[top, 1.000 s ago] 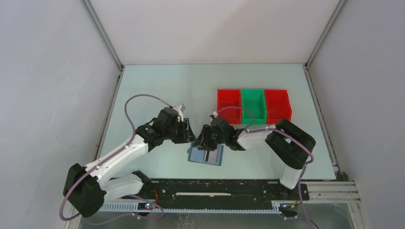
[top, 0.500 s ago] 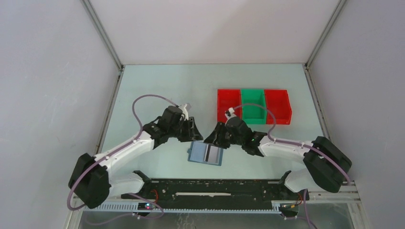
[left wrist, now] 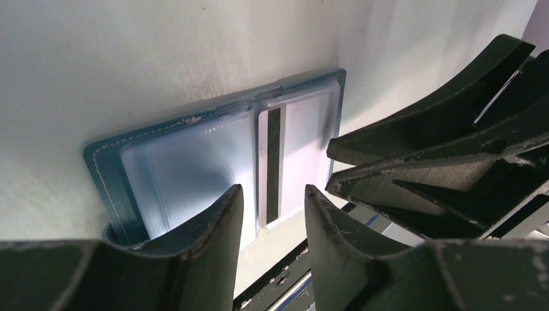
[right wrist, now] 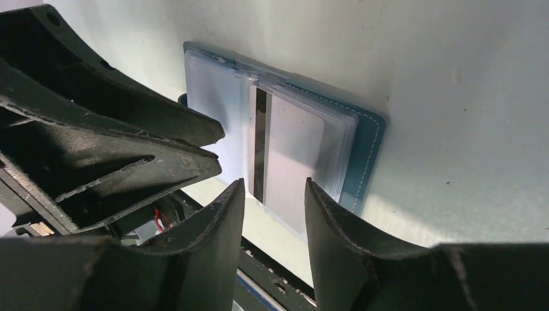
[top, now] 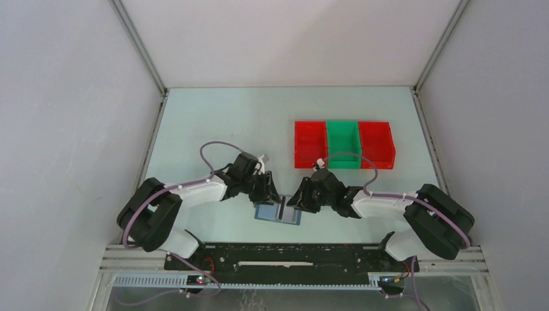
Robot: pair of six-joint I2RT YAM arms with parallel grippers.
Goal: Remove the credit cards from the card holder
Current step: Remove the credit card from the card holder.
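One card holder point(left wrist: 188, 155), open flat; striped card point(left wrist: 294, 152) lay in pocket, perhaps protruding. Both left gripper point(left wrist: 273, 191) and right gripper point(right wrist: 274, 184) hovered, jaws parted, empty.

Three open bins in a row, touching, right-rear on the pale green table point(top: 213, 123): left red bin point(top: 310, 144), green bin point(top: 342, 142), right red bin point(top: 376, 144). White walls point(top: 65, 129) on three sides. Black rail point(top: 291, 256) along near edge; small red light point(top: 202, 280) below it, probably an LED.

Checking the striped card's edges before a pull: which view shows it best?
Right wrist: the striped card lies large and nearly whole in the card holder, stripe clear. Left wrist partly hides one side; top external shows it tiny.
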